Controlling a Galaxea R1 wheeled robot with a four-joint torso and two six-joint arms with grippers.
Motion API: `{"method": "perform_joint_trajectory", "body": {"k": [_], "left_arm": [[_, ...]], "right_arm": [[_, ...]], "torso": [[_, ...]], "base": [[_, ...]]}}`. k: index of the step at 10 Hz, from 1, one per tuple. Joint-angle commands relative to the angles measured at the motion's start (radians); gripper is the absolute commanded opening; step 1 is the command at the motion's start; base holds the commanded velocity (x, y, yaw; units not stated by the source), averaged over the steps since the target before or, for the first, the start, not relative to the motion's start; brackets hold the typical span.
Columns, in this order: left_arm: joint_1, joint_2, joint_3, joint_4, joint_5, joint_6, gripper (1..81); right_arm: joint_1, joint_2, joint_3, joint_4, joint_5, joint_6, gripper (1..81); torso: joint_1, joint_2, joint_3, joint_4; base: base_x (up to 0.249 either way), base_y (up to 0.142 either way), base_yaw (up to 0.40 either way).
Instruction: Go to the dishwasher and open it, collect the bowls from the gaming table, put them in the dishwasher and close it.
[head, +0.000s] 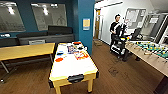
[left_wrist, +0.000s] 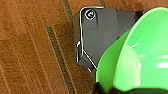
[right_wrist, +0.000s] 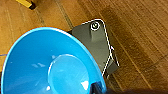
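Left wrist view: left gripper (left_wrist: 105, 87) holds green bowl (left_wrist: 135, 55); right wrist view: right gripper (right_wrist: 96, 88) holds blue bowl (right_wrist: 47, 65) above wood floor (left_wrist: 27, 50).

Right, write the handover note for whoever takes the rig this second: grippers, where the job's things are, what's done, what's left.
Left wrist view: the green bowl sits close at the gripper, above wooden floor. Grip itself not visible.
Right wrist view: the blue bowl likewise, a dark fingertip visible at its rim.
Gaming table stands ahead in the head view, with an orange bowl and game sheets on it; other small items there are too blurred to name.
A person stands beyond the foosball table.
Done: two bowls collected, apparently.
Left: the orange bowl, loading the dishwasher, closing it.
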Motion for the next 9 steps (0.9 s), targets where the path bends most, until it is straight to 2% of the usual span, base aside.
{"method": "perform_joint_trajectory", "body": {"k": [1, 9], "left_arm": [[-0.026, 0.003, -0.039, 0.010, 0.048, 0.006, 1.0], [-0.003, 0.005, -0.038, 0.028, 0.021, 0.006, 1.0]], "right_arm": [[0.006, -0.024, -0.007, -0.020, -0.042, -0.003, 1.0], [-0.008, -0.018, -0.060, -0.018, -0.033, -0.003, 1.0]], "torso": [[0.000, 0.000, 0.000, 0.000], [0.000, 0.000, 0.000, 0.000]], "base": [[0.000, 0.000, -0.376], [0.000, 0.000, -0.375]]}}
